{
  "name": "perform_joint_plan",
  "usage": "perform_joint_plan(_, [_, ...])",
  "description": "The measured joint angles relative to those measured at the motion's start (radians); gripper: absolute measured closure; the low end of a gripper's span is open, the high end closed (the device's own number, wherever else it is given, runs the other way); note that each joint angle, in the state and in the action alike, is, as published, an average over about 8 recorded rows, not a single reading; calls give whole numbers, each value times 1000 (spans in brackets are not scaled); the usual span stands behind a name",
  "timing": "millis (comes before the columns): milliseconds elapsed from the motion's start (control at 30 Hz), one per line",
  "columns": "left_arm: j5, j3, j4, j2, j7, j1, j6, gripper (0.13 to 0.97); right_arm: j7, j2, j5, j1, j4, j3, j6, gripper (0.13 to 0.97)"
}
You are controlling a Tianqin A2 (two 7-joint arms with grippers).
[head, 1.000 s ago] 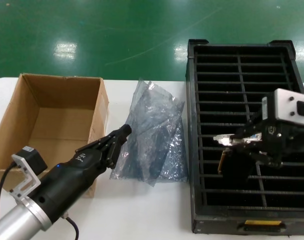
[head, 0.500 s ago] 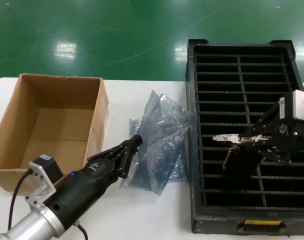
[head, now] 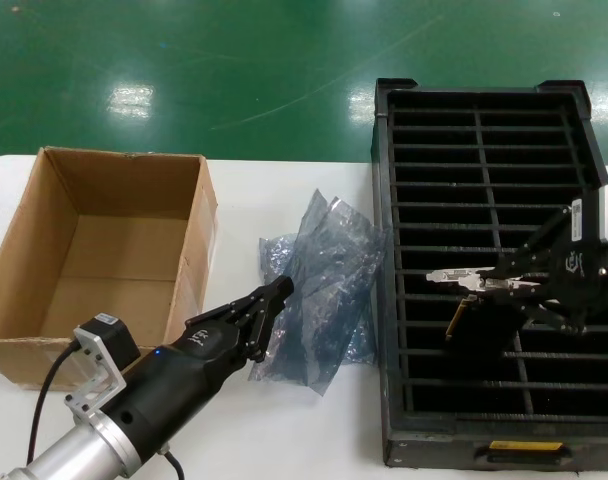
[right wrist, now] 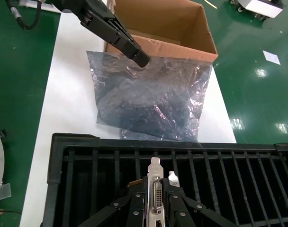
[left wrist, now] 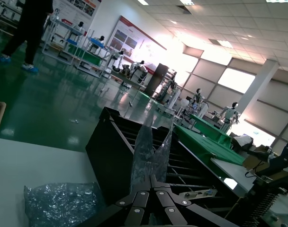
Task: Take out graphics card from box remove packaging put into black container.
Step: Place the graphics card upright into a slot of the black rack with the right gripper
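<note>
White table is carrying everything. Right gripper is clamping graphics card upright over black container, long axis along the slots. Left gripper is pinching packaging, far left.

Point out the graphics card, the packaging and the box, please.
graphics card [head: 462, 279]: head view, silver end bracket.
packaging [head: 329, 265]: head view, middle of the crinkled bag.
box [head: 199, 215]: head view, right wall.

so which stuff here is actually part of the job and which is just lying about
Part of the job:
- graphics card, held by the right gripper over the black container
- packaging, pinched by the left gripper
- box, open, nothing visible inside

Just lying about:
- white table
- green floor
</note>
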Motion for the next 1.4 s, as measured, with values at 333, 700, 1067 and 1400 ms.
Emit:
perform_joint_plan(333, [36, -24, -14, 20, 1, 20, 14, 959, 60, 21, -2, -29, 74, 11, -10, 909])
perform_joint_plan(700, [59, -44, -29, 32, -1, 33, 26, 959, 80, 35, -2, -60, 109, 21, -3, 909])
perform_joint_plan(1067, [74, -62, -23, 43, 5, 30, 36, 959, 19, 27, 7, -84, 58, 22, 32, 909])
perform_joint_plan(1400, [82, -77, -15, 51, 17, 26, 43, 959, -21, 19, 11, -68, 31, 19, 38, 909])
